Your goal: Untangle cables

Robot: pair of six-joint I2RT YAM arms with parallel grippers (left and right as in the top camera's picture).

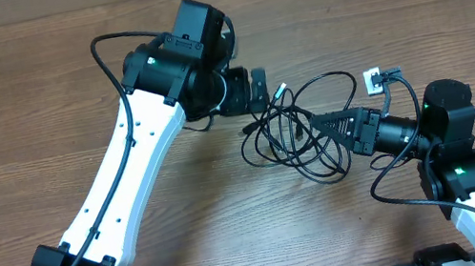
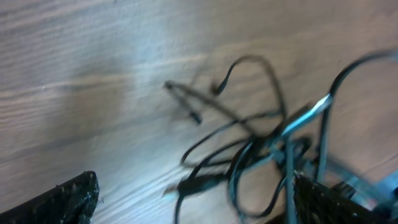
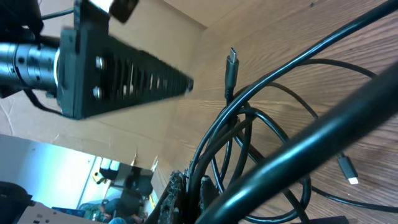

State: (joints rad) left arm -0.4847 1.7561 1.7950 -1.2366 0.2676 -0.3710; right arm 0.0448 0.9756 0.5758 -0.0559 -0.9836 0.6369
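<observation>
Tangled in one loose bunch held up above the brown wood-grain table [image 1: 10,103], between both arms: thin black flexible cables [image 1: 303,146] with small plug ends. Black two-finger left gripper [image 1: 259,87] spread wide, just beside the bunch's upper-left edge, holding nothing. Black two-finger right gripper [image 1: 320,122] pinched together on cable strands at the bunch's right side. Small white wrist camera on the right arm.

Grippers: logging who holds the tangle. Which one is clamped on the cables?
The right gripper, shut on the cables at the tangle's right edge; the left gripper stands wide open beside it, holding nothing.
</observation>
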